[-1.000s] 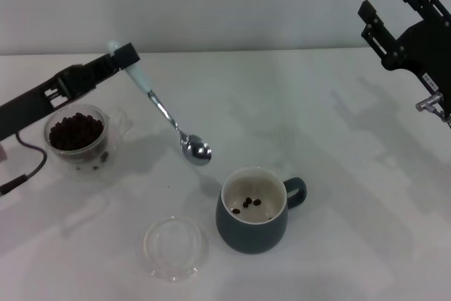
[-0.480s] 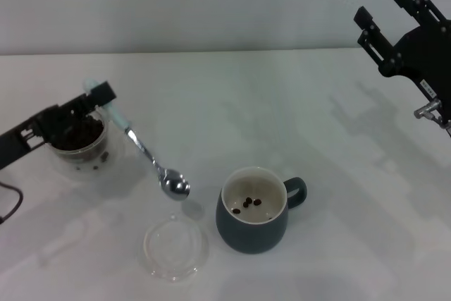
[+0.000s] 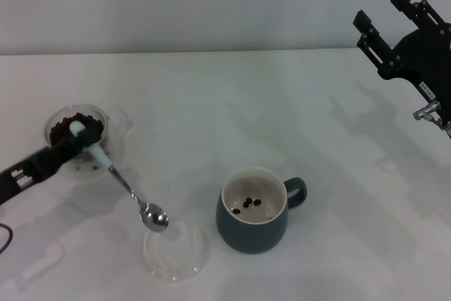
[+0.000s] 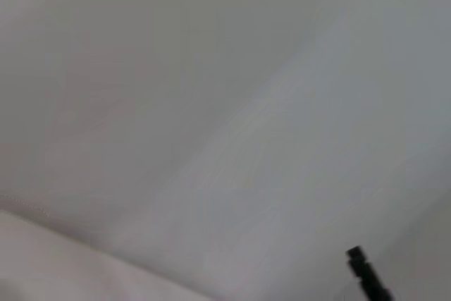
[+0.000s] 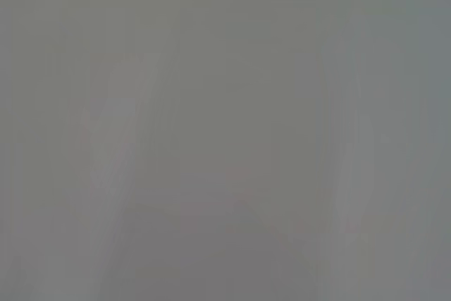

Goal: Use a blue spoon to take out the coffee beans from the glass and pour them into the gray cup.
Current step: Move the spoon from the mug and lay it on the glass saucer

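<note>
- Dark beans (image 3: 76,122) fill the glass (image 3: 86,140), which stands at the left edge of the table (image 3: 246,96), a little farther off than the cup.
- Left gripper (image 3: 79,138) hangs just in front of the glass, its fingers pinching the pale handle end of the spoon (image 3: 116,176); the grip point overlaps the glass rim in the head view.
- Spoon slopes down and to the right from that grip, its metal bowl (image 3: 154,218) low over the far-left rim of a clear lid (image 3: 175,248) that lies flat near the front of the table. The bowl looks empty, and I cannot tell whether it touches the lid.
- Cup (image 3: 255,209) sits right of the lid, handle pointing right, with only a few beans on its cream floor.
- Right gripper (image 3: 386,22) is parked high at the far right, well apart from everything, its fingers spread.
- Judged from this, the step in hand is setting the spoon down, though most of the beans are not yet moved.
- Next move calls for lowering the spoon the rest of the way, then opening the left gripper to let it go without knocking the glass.
</note>
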Robot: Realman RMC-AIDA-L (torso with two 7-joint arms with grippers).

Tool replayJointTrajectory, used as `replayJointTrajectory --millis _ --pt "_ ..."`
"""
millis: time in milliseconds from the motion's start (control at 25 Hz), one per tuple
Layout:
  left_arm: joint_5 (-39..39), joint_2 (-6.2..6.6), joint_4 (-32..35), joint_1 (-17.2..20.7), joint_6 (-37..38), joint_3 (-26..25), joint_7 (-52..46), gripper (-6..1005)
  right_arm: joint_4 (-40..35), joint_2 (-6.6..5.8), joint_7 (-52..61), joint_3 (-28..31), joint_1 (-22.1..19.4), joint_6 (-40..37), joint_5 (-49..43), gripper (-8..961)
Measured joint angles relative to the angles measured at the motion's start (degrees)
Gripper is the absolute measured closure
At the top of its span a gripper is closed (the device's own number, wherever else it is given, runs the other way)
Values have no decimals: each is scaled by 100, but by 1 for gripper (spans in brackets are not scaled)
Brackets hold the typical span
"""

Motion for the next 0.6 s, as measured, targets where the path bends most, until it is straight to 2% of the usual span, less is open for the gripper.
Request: replayJointTrajectory --millis 600 --pt "382 -175 -390 -269 -939 38 496 833 0 0 0 0 -71 142 4 272"
